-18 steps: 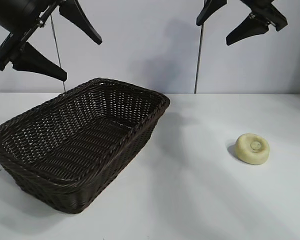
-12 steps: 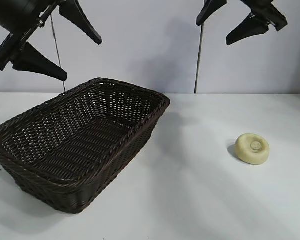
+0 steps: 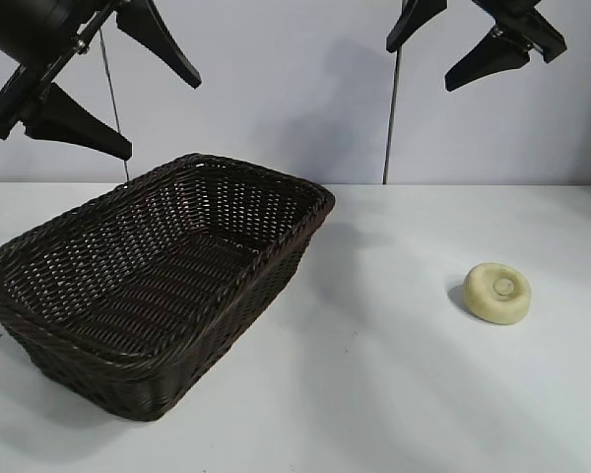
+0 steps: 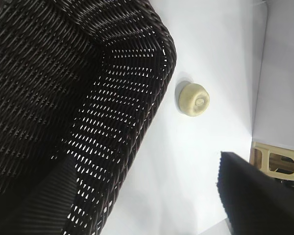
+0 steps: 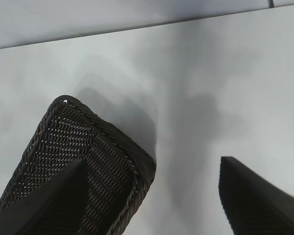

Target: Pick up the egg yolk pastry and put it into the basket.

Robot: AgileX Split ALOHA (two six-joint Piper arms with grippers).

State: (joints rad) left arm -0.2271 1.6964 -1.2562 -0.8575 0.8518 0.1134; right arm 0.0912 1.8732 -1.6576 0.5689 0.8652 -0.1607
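Note:
The egg yolk pastry [image 3: 497, 292], a small pale-yellow puck with a dimpled centre, lies on the white table at the right; the left wrist view shows the pastry [image 4: 194, 98] just beside the basket's corner. The dark brown woven basket [image 3: 128, 340] stands empty at the left, its rim [image 4: 167, 58] and its corner [image 5: 137, 169] showing in the wrist views. My left gripper [image 3: 156, 101] hangs open high above the basket. High above the table at the upper right, my right gripper [image 3: 446, 47] is open too, holding nothing.
Two thin vertical rods [image 3: 392, 108] rise behind the table against a pale wall. A light wooden frame [image 4: 277, 159] shows past the table's edge in the left wrist view. Bare white tabletop [image 3: 374, 374] lies between basket and pastry.

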